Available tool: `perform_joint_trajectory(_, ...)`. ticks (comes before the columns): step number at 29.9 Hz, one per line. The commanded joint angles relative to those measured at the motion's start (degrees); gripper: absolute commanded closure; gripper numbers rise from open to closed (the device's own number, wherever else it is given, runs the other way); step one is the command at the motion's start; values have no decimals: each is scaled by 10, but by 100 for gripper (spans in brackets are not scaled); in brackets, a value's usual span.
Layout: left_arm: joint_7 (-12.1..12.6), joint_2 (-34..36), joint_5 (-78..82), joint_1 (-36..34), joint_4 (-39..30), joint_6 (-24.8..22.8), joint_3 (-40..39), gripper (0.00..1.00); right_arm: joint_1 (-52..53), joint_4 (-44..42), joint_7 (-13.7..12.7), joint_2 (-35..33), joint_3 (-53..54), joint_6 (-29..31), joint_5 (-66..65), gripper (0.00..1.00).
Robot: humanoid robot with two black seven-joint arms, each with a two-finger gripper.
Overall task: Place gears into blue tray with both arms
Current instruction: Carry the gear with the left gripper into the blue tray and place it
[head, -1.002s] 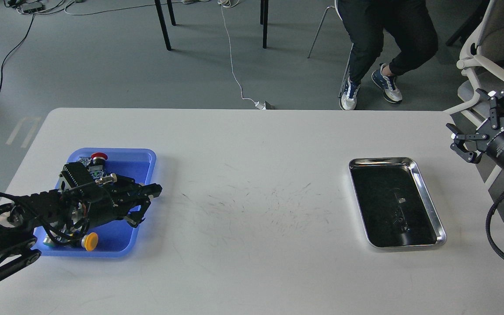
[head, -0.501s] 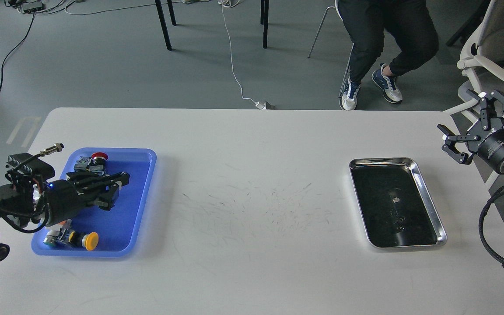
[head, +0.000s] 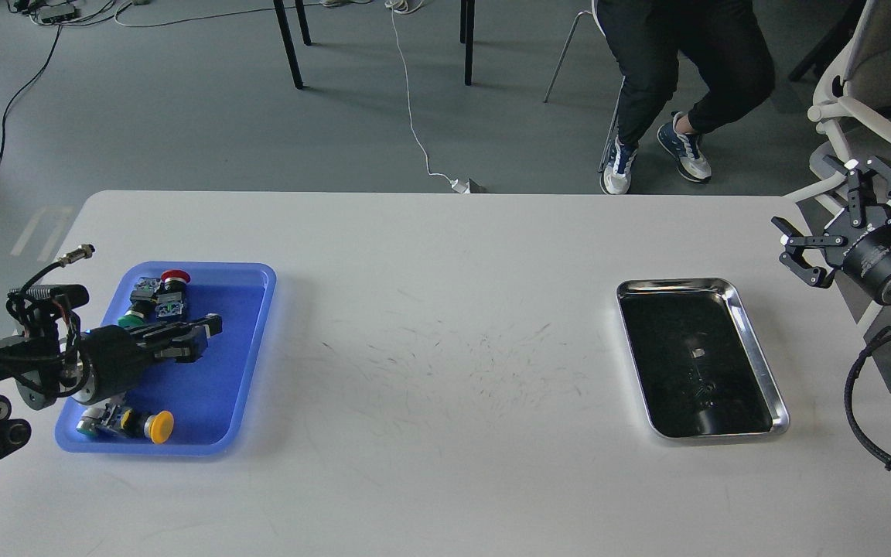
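Note:
The blue tray (head: pixel 260 309) lies at the table's left. My left gripper (head: pixel 209 333) hovers low over its middle, pointing right; its dark fingers lie close together and I cannot tell them apart. My right gripper (head: pixel 840 220) hangs beyond the table's right edge, above and to the right of the steel tray, open with nothing between its prongs. I cannot make out any gears, neither in the blue tray nor against the steel tray's dark inside.
Push-buttons with a red cap (head: pixel 175 276), a green cap (head: pixel 132 319) and a yellow cap (head: pixel 158 427) lie in the blue tray. A shiny steel tray (head: pixel 760 363) sits at the right. A seated person's legs (head: pixel 685 77) and a white chair (head: pixel 871 93) are behind the table.
My left arm has drawn back to the left, taking the gripper from the tray's right edge to its middle, and the fingers have come together. The right gripper shifted slightly left.

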Motion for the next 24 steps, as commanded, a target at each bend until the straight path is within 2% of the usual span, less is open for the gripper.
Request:
perform_joint_trajectory(1, 0, -16, -1, 0, 29, -5, 0, 88, 0, 0, 0, -1, -1, 0, 0, 6)
perform_joint_trajectory(5, 1, -17, -1, 0, 37, -5, 0, 83, 0, 0, 0, 0, -1, 0, 0, 6)
perform_joint_trajectory(13, 4, -17, 1, 1, 41, -5, 1, 57, 0, 0, 0, 0, 0, -1, 0, 6)
perform_joint_trajectory(16, 4, -23, 0, 0, 44, -5, 1, 52, 0, 0, 0, 0, 0, -1, 0, 6)
perform_joint_trajectory(22, 4, -25, -1, -5, 44, -5, -1, 24, -1, 0, 0, 0, 0, -1, 0, 6)
perform_joint_trajectory(24, 4, -23, -1, -8, 44, -5, -4, 18, -1, 0, 0, 0, 0, -1, 0, 6)
